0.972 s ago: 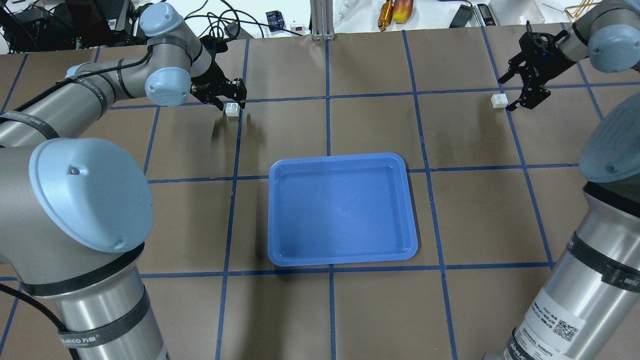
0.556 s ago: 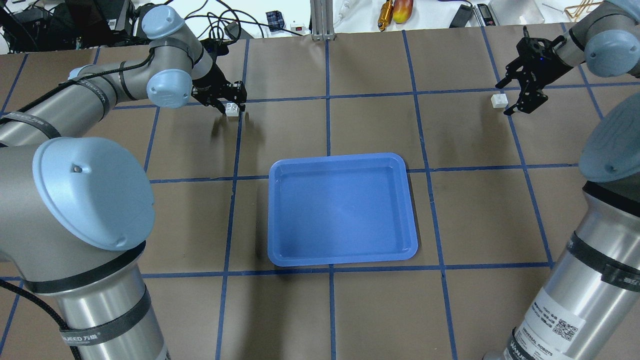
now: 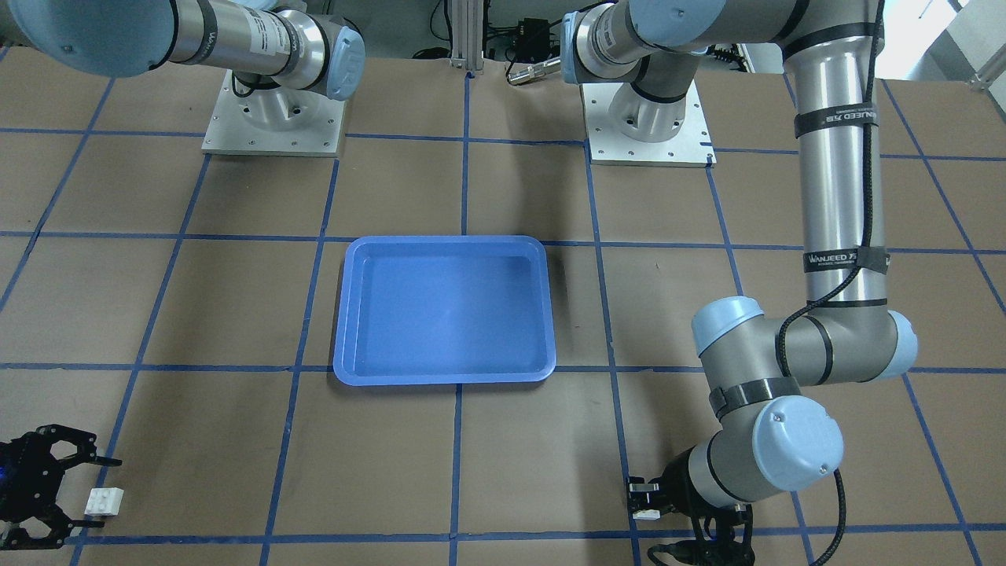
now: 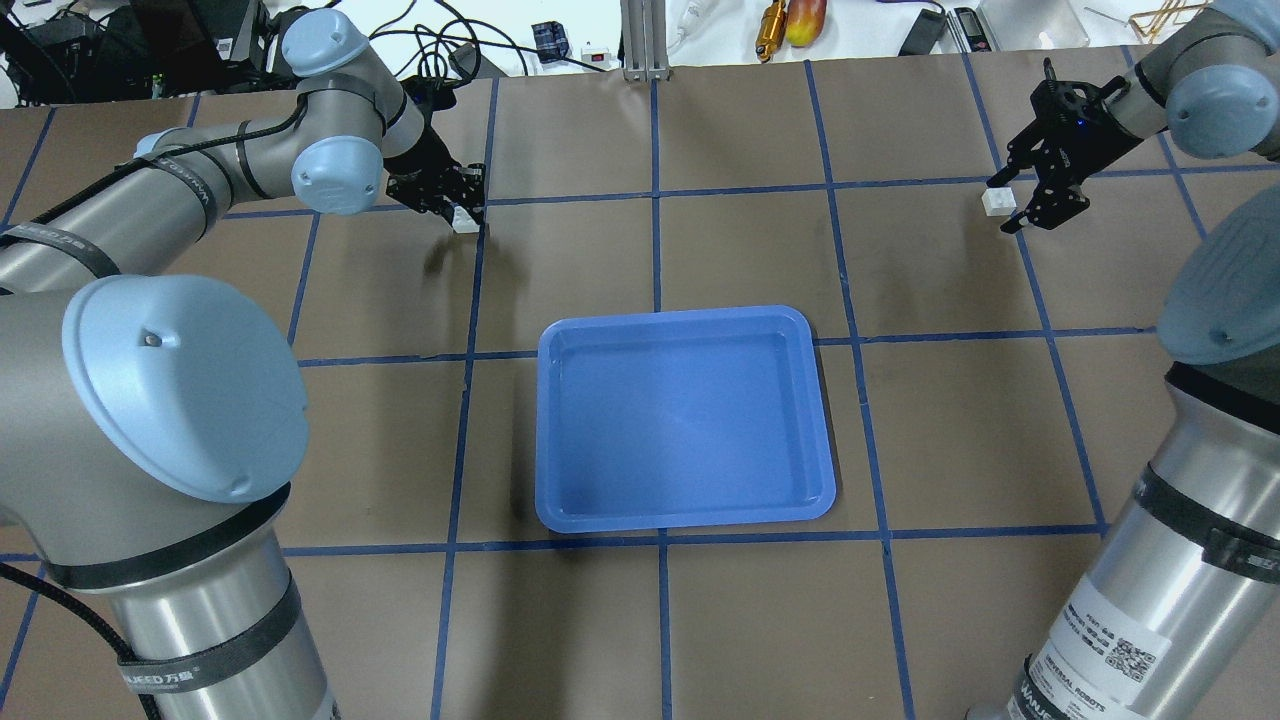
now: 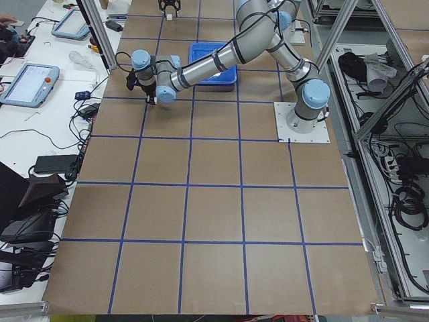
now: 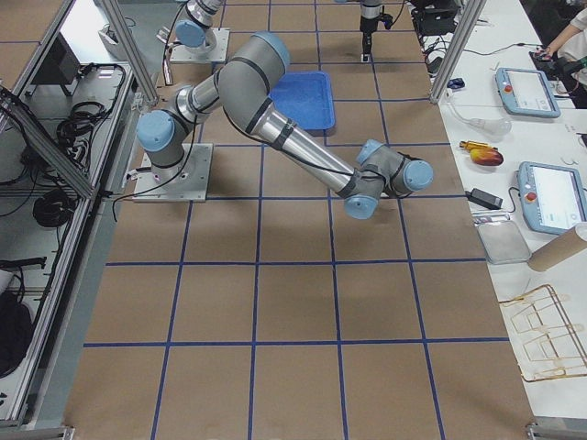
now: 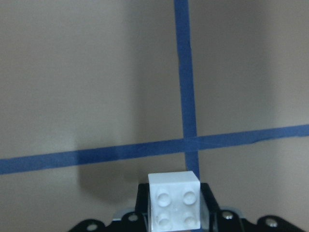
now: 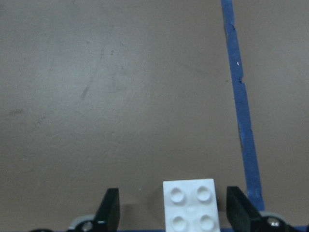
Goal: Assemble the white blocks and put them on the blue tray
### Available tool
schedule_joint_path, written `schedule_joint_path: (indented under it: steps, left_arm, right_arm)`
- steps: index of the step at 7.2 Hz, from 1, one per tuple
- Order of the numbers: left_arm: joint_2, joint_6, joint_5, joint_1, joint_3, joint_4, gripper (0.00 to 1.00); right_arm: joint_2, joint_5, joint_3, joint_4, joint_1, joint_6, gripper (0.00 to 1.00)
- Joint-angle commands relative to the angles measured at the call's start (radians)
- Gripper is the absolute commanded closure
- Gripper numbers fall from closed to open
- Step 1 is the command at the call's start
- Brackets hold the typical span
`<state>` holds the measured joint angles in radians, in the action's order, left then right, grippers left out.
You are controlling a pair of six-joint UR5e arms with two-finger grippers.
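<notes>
White plastic, brown paper: the left gripper (image 4: 463,208) is clamped on one white block (image 7: 174,200), whose black pads press both its sides, studs facing the wrist camera. Whether that block has left the table (image 4: 950,430) cannot be told. At the opposite far corner, the right gripper (image 4: 1002,204) stands spread wide around the second white block (image 8: 190,205), which rests on the table with a gap to each of the fingers (image 8: 110,210). The blue tray (image 4: 686,313) lies bare in the middle, well apart from both blocks.

The risk appears to sit with the right side. The second white block lies nearer one finger than the other, so a closing squeeze would likely meet it on one side first and could nudge or turn it before the other finger arrives. A skewed hold there would probably leave the studs misaligned when the two pieces are pressed together. On the left, the block seems held close to the fingertips; a hard push during joining might pivot it or pop it free.
</notes>
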<state>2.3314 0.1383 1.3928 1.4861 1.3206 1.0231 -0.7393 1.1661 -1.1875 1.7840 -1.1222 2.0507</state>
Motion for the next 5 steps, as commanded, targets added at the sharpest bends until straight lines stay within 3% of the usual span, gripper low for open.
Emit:
schedule_joint_path:
  steps: [1, 2, 3, 5]
  left_arm:
    - [-0.064, -0.014, 0.0, 0.012, 0.003, 0.088, 1.0]
    - [-0.104, -0.081, 0.003, 0.043, 0.018, 0.148, 1.0]
    - [-0.159, -0.142, 0.003, 0.084, 0.046, 0.197, 1.0]
    - [-0.259, -0.241, 0.003, 0.169, 0.138, 0.218, 1.0]
  right_arm:
    - [-0.003, 0.003, 0.002, 0.002, 0.001, 0.005, 0.78]
    - [-0.006, 0.01, 0.006, 0.002, 0.001, 0.006, 0.93]
    - [-0.014, 0.014, 0.008, 0.0, -0.001, -0.006, 0.99]
    - [-0.066, 0.014, 0.003, -0.023, -0.011, -0.009, 1.0]
